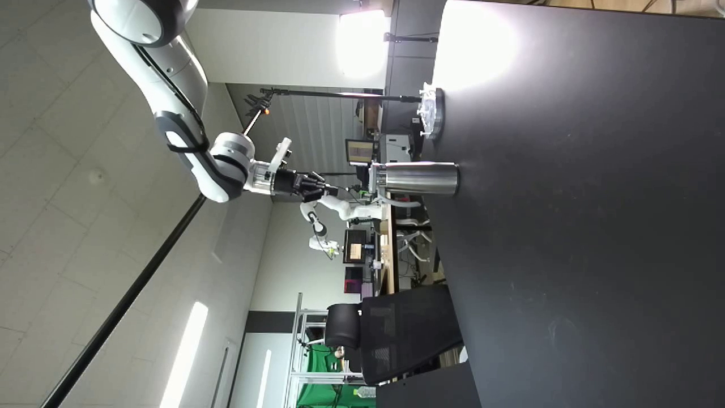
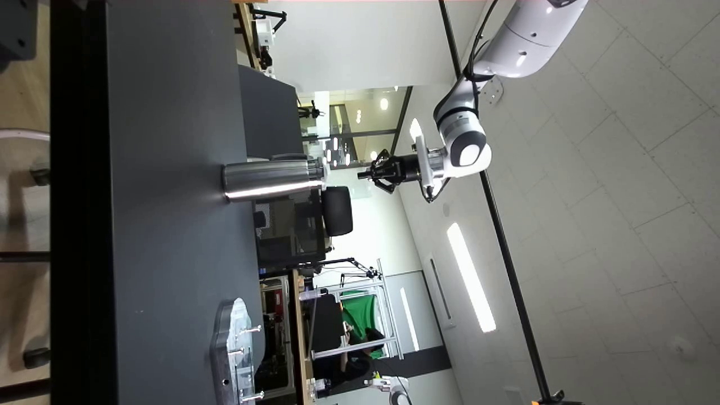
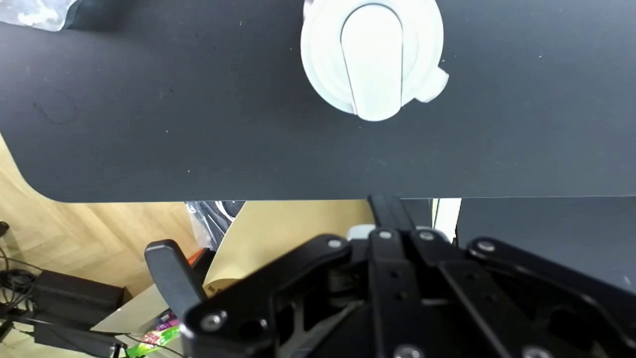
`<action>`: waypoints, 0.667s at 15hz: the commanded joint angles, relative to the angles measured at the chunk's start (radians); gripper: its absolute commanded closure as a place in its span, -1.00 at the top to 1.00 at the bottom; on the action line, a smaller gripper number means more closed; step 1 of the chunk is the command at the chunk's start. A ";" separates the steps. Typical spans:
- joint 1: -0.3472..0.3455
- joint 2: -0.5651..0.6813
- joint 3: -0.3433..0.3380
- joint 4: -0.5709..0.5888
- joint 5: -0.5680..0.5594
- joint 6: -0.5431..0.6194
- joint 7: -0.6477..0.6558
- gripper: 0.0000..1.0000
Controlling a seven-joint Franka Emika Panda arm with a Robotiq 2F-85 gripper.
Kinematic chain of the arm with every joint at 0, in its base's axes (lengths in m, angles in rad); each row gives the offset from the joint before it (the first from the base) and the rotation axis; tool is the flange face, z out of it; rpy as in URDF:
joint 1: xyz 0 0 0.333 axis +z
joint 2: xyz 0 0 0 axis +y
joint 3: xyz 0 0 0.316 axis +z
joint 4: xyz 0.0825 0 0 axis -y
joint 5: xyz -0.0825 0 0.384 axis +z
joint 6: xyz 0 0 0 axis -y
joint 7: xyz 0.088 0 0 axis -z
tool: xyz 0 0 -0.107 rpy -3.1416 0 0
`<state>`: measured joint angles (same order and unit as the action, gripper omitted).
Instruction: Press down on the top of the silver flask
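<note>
The silver flask stands upright on the dark table; both exterior views lie on their side, so it appears sideways (image 1: pixel 422 178) (image 2: pixel 270 179). In the wrist view its round white lid with a long tab (image 3: pixel 372 59) shows from above, and the metal body is mostly hidden under it. My gripper (image 1: pixel 335 191) hangs above the flask, with a gap between fingertips and lid; the gap also shows in an exterior view (image 2: pixel 361 175). In the wrist view the fingertips (image 3: pixel 390 199) are together with nothing between them, and they appear off to the lid's side, over the table edge.
The dark table (image 1: pixel 566 226) bears the flask and a clear plastic piece with upright pegs on a dark base (image 1: pixel 433 111) (image 2: pixel 239 349); its corner shows in the wrist view (image 3: pixel 37 12). A black office chair (image 1: pixel 408 331) stands beyond the table edge.
</note>
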<state>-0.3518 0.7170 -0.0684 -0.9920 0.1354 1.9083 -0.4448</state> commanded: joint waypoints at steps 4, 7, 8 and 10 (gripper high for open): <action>0.010 -0.042 -0.017 -0.041 -0.016 -0.044 0.014 -1.00; 0.011 -0.056 -0.023 -0.062 -0.021 -0.065 0.009 -1.00; 0.011 -0.058 -0.024 -0.068 -0.022 -0.069 0.008 -1.00; 0.011 -0.062 -0.029 -0.083 -0.022 -0.070 0.011 -1.00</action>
<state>-0.3481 0.6971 -0.0854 -1.0187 0.1300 1.8504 -0.4470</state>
